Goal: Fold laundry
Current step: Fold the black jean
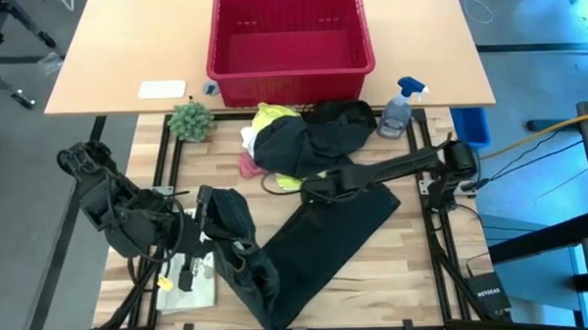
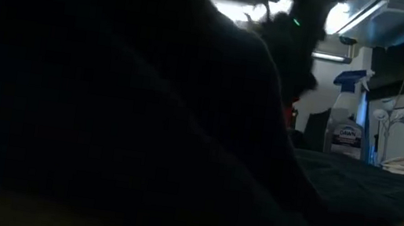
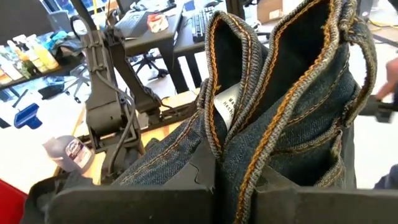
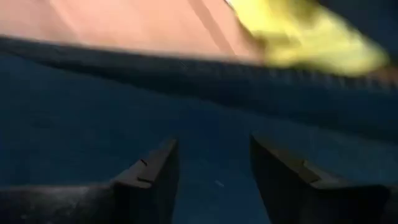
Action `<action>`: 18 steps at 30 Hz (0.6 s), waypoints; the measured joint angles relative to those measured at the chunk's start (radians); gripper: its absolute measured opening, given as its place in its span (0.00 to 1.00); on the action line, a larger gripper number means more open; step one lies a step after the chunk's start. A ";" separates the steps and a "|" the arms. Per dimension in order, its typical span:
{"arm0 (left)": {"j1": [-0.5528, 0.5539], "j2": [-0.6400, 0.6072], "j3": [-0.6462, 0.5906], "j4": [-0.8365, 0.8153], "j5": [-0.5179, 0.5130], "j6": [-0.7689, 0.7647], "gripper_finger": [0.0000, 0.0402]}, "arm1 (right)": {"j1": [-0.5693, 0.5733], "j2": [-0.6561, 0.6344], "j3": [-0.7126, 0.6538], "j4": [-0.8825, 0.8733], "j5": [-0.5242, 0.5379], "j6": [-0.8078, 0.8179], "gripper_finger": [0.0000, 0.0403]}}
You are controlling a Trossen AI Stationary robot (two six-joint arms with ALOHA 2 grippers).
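Wooden worktop (image 1: 395,250) under two dark arms carries dark trousers (image 1: 326,244) spread diagonally across its middle, their waistband bunched at the near left. Left tool (image 1: 211,248) is clamped on that denim waistband, lifting it. Right tool (image 1: 313,192), fingers parted and gripping nothing, hovers over the trousers' far edge beside a yellow T-shirt (image 1: 269,117). A red basket (image 1: 289,75) sits behind.

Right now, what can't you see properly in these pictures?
- Low view: the dark trousers fill most of the picture and hide the table.
- High view: the yellow T-shirt lies mostly under dark clothes, and the pink cloth only peeks out.
- Right wrist view: blurred, so the right gripper fingers' contact with the fabric is unclear.
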 joint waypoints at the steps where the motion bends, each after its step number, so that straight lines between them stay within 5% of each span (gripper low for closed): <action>1: 0.000 0.000 0.000 -0.005 0.000 -0.002 0.01 | -0.004 -0.025 -0.050 0.019 -0.001 0.029 0.45; 9: 0.000 0.000 0.000 -0.018 0.014 -0.002 0.01 | -0.052 -0.219 -0.392 0.190 -0.008 0.251 0.45; 18: 0.000 0.000 0.000 -0.019 0.019 0.001 0.01 | -0.118 -0.172 -0.474 0.476 -0.090 0.319 0.45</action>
